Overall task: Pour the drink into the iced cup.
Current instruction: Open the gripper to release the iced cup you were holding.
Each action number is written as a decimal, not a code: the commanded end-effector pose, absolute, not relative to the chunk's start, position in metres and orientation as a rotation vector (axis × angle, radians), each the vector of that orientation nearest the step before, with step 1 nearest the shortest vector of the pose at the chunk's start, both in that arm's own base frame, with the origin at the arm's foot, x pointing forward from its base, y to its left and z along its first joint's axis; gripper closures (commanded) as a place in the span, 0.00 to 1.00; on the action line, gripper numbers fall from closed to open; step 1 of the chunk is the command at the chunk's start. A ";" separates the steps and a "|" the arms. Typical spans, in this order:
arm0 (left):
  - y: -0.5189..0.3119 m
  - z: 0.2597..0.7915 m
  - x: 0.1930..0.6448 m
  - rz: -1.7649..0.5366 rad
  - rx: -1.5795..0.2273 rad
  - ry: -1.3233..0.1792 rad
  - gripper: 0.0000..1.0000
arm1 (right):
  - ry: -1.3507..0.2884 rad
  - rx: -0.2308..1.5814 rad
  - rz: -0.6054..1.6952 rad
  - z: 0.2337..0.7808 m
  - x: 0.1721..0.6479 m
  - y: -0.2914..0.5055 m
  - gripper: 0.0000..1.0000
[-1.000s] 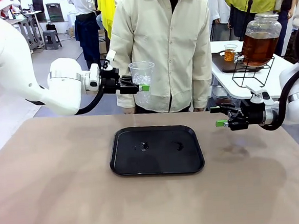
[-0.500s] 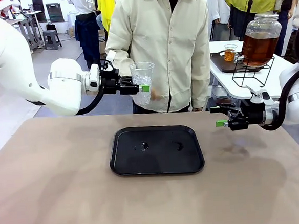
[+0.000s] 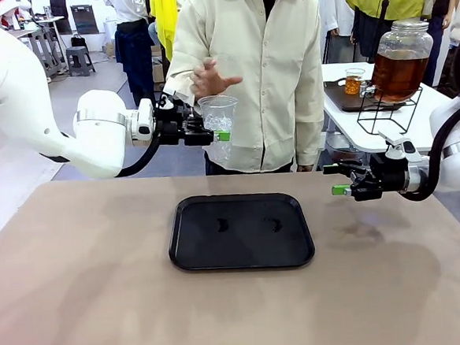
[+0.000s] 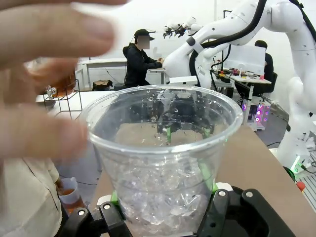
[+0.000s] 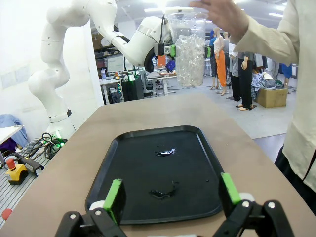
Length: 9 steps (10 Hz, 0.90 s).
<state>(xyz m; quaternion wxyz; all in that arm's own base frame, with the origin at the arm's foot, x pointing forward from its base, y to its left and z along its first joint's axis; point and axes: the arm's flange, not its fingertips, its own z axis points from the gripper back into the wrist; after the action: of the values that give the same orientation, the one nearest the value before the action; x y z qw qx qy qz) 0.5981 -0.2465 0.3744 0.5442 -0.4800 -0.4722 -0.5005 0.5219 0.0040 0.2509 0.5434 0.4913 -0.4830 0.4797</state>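
Note:
My left gripper (image 3: 215, 132) is shut on a clear plastic iced cup (image 3: 219, 124), held upright in the air above the far edge of the table, in front of the person. Ice fills the cup (image 4: 163, 163) more than halfway. The person's hand (image 3: 211, 77) hovers just above the cup's rim, fingers spread. The drink (image 3: 400, 72) is amber liquid in a large glass jar with a silvery lid, on a wire stand on a side table at the far right. My right gripper (image 3: 342, 179) is open and empty, hanging above the table's right side; its green pads (image 5: 114, 195) stand wide apart.
A black tray (image 3: 241, 254) lies at the table's middle with a few wet spots on it. A small glass of amber liquid (image 3: 354, 81) stands on a dark tray beside the jar. Clothed mannequins stand behind.
The person's hand has risen from beside the cup's lower side to just above its rim. Both arms have stayed in place.

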 end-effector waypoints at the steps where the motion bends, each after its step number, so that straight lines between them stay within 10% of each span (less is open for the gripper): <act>1: -0.247 0.378 0.597 -1.193 -1.139 -1.125 0.29 | -1.150 1.164 1.144 0.254 0.523 0.004 0.00; 9: -0.247 0.378 0.597 -1.193 -1.139 -1.125 0.29 | -1.150 1.164 1.144 0.254 0.523 0.004 0.00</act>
<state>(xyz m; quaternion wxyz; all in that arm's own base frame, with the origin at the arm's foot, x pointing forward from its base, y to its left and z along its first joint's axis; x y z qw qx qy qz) 0.5982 -0.2464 0.3746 0.5441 -0.4799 -0.4724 -0.5005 0.5219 0.0040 0.2509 0.5434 0.4913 -0.4830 0.4797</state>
